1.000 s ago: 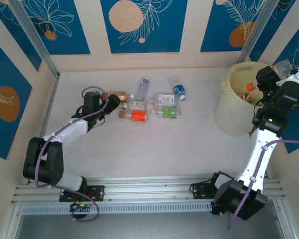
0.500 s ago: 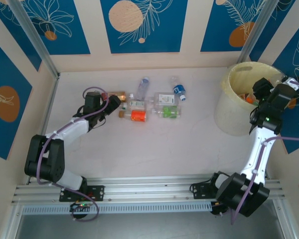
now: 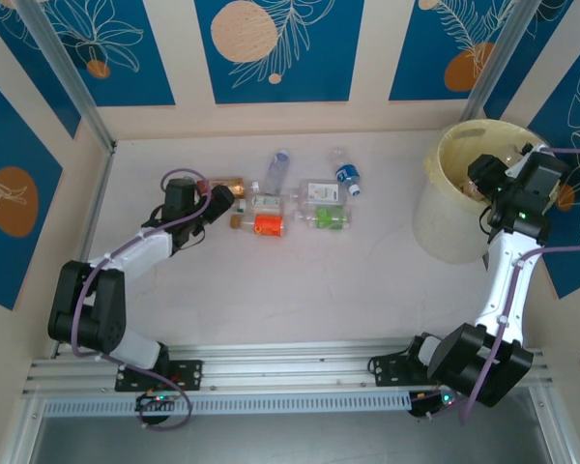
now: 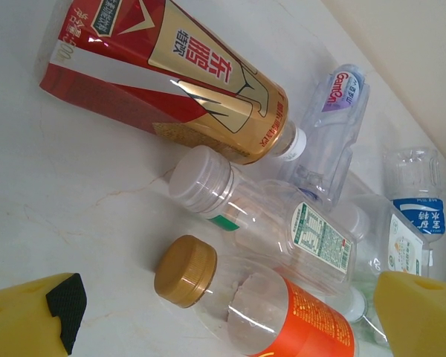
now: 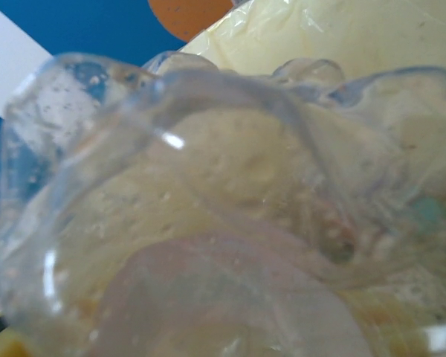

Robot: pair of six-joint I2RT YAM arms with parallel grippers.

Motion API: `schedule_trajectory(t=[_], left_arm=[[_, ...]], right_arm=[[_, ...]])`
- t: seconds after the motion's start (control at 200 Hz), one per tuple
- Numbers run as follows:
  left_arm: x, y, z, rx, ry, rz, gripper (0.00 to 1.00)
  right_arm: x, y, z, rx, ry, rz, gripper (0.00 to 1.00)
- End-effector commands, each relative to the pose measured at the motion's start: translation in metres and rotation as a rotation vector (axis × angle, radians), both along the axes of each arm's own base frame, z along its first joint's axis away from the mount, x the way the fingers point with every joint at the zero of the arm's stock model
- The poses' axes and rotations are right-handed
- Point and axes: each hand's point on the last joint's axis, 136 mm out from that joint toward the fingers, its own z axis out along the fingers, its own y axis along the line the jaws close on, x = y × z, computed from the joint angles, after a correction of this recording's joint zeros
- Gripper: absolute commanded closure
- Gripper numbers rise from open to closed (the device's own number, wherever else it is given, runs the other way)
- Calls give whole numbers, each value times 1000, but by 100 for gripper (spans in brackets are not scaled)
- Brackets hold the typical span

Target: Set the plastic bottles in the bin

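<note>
Pale yellow plastic, the bin [image 3: 443, 155] stands at the far right of the table [image 3: 367, 280] in the top view, and the right gripper [image 3: 485, 177] hangs over its mouth. Several plastic bottles [image 3: 321, 191] lie clustered left of centre, well apart from the bin. The left gripper [image 3: 220, 199] sits just beside a copper-red bottle [image 3: 228, 182] and an orange-labelled bottle [image 3: 268, 224].

From the left wrist, the yellow fingers [image 4: 37, 316] stand spread wide. The orange-labelled bottle lies between them, with a clear white-capped bottle [image 4: 271, 219] just beside it.

From the right wrist, a clear bottle [image 5: 208, 223] looms blurred against the bin's inner wall. Whether the claw pinches it I cannot tell.
</note>
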Motion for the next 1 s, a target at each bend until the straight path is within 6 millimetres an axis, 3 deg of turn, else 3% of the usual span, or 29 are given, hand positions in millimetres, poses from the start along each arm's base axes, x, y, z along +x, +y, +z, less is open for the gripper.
schedule_trajectory(t=[0.0, 0.185, 0.5, 0.775, 0.995], left_arm=[[1, 7, -8, 15, 20, 9, 0], [0, 8, -9, 24, 22, 13, 0], [3, 15, -5, 62, 36, 13, 0], [10, 24, 0, 109, 102, 60, 0], [25, 51, -2, 64, 207, 350, 0]], right_arm=[[-5, 26, -26, 125, 109, 82, 42], [-9, 11, -16, 78, 111, -5, 22], [-20, 14, 13, 6, 23, -14, 18], [-31, 44, 72, -152, -207, 104, 12], [-40, 87, 105, -193, -368, 265, 7]])
